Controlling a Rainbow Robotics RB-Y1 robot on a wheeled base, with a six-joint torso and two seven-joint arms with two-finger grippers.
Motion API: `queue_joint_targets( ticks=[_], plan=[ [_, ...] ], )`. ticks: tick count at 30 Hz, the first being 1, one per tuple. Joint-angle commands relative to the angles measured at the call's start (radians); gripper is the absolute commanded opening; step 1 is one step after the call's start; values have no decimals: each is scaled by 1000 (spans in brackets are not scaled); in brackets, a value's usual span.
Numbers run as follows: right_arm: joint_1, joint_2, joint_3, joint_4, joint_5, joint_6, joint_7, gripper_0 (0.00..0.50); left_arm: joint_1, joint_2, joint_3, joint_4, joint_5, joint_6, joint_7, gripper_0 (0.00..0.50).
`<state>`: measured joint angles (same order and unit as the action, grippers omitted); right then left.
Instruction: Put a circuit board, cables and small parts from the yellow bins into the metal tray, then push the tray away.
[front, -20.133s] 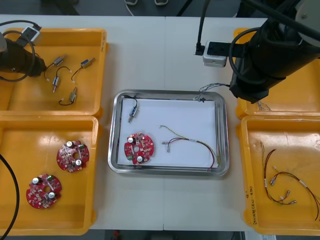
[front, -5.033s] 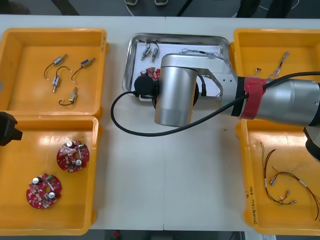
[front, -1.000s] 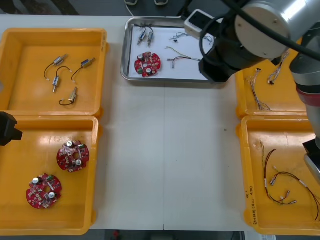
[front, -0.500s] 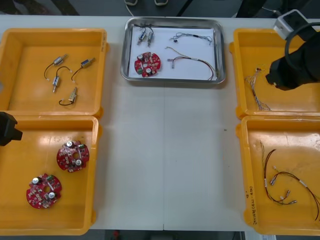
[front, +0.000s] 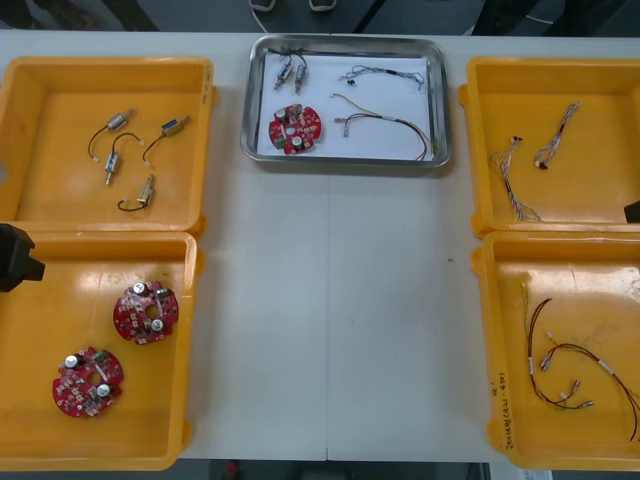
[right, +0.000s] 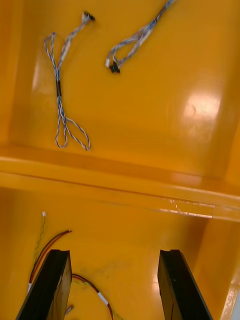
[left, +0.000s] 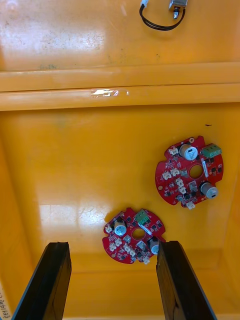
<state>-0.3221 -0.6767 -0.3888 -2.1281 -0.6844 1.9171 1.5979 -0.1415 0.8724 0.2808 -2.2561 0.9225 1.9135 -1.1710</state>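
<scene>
The metal tray sits at the middle of the table's far edge, long axis running left to right, with a circuit board, cables and small metal parts inside. Both grippers are well apart from it, each out to one side and nearer the robot. The left gripper hangs over the near-left yellow bin and the right gripper over the far-right yellow bin, both with fingers spread and empty. Neither arm looks clearly nearer, and judging by the loaded, far-set tray, no further push seems called for.
</scene>
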Motion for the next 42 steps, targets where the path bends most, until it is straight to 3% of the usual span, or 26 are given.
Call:
queue_joint_targets(
  ticks=[1,20,42],
  plan=[
    [71,-38,-47,-30,-18,3,-39,500,11,42,28,-26,7,6,-67,500],
    [140,9,-65,36,-30,3,-78,500,11,42,28,-26,7,6,-67,500],
    [164,9,-71,36,-43,3,-121,500,11,42,28,-26,7,6,-67,500]
  ],
)
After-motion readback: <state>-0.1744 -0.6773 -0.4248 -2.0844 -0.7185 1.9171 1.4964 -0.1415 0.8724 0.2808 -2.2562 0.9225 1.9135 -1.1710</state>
